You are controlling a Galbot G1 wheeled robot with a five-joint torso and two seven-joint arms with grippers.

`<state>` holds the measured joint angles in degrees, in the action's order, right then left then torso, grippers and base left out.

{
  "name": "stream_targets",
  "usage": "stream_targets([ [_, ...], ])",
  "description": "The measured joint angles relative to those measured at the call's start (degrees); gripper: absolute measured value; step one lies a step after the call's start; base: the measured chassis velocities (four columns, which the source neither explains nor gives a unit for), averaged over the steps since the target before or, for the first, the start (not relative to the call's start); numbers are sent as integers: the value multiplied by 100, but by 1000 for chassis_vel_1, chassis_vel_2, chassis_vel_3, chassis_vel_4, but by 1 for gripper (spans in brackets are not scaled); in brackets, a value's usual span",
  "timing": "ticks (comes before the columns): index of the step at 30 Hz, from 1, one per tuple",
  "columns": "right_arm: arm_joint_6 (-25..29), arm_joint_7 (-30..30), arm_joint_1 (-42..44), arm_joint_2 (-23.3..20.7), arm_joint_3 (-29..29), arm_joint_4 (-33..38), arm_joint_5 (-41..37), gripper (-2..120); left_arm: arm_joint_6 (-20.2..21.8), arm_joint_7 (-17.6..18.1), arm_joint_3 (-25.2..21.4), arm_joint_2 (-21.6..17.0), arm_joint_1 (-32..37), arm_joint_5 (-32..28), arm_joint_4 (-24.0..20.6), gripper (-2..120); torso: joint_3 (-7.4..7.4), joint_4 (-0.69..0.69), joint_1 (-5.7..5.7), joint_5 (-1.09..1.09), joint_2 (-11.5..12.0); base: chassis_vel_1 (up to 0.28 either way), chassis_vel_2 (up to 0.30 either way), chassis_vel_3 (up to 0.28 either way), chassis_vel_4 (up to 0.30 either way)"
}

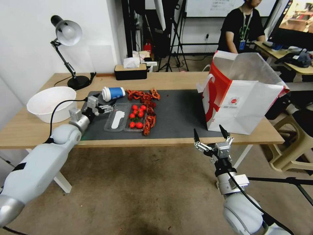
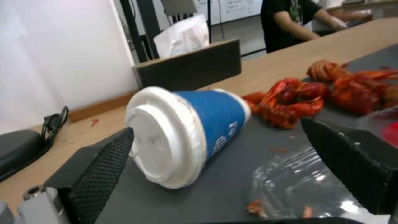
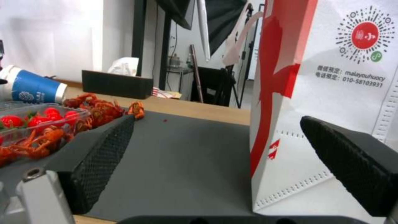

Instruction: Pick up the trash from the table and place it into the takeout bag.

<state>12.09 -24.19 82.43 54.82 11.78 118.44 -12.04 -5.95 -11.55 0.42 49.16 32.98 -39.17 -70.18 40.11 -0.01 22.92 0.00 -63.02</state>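
Observation:
The trash lies on the dark mat of the table (image 1: 169, 81). It includes a blue paper cup (image 1: 113, 93) with a white lid, tipped on its side, a pile of red crayfish shells (image 1: 143, 96), and a clear tray (image 1: 125, 117) holding small tomatoes. My left gripper (image 1: 111, 107) is open just short of the cup; in the left wrist view the cup (image 2: 186, 133) lies lid-first ahead of the fingers (image 2: 99, 168). The takeout bag (image 1: 241, 94) stands open at the mat's right end. My right gripper (image 1: 208, 130) hangs open in front of the table edge, below the bag (image 3: 331, 93).
A white bowl (image 1: 50, 102) sits at the table's left end, with a desk lamp (image 1: 67, 36) and a black tissue box (image 1: 130, 71) behind. A beige stool (image 1: 293, 143) stands to the right of the table. Bare mat (image 1: 179, 111) lies between tray and bag.

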Motion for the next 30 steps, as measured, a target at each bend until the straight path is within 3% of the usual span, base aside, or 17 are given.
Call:
stream_targets([
  [11, -8, -11, -2, -19, 8, 15, -3, 100, 58, 91, 345, 141, -533, -24, 574, 100, -1, 0, -1, 1, -1, 0, 0, 0, 0],
  [14, -9, -13, -2, -22, 9, 21, -3, 100, 75, 96, 399, 153, -578, -21, 636, 94, 0, 1, -1, 0, -1, 0, 0, 0, 0],
  [22, -10, -18, 9, -27, 11, 23, -3, 100, 109, 89, 504, 182, -703, -10, 768, 68, -1, 0, -1, 1, -1, 0, 0, 0, 0],
  [25, -10, -22, 21, -20, 16, 23, -2, 100, 115, 78, 515, 178, -704, -1, 777, 52, -1, 1, -1, 0, -1, 0, 0, 0, 0],
  [30, -8, -23, 37, -4, 17, 24, 7, 100, 115, 64, 517, 171, -666, 4, 765, 37, -1, 1, -1, 0, -1, 0, 0, 0, 0],
])
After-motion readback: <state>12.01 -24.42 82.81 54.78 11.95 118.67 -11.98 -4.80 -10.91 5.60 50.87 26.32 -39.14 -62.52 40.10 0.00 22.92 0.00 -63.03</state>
